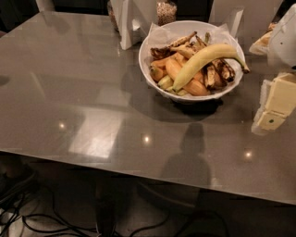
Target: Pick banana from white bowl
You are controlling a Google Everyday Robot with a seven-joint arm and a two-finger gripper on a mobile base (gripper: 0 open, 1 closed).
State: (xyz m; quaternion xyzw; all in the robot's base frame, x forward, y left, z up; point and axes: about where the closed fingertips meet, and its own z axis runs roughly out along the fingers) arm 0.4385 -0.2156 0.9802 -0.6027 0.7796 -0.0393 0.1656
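The banana is long, curved and pale yellow-green. It lies on top of the other fruit in the white bowl, with its dark stem tip pointing right over the rim. Under it lie shorter orange-yellow pieces and brown, blackened peel strips. The bowl is lined with white paper and stands at the far middle of the grey table. My gripper is cream-coloured. It hangs at the right edge of the view, to the right of the bowl and a little nearer than it, apart from bowl and banana.
A white stand and a jar of grains stand behind the bowl on the left. A white panel stands behind it on the right. A yellowish item lies at the far right. Cables lie on the floor under the table's front edge.
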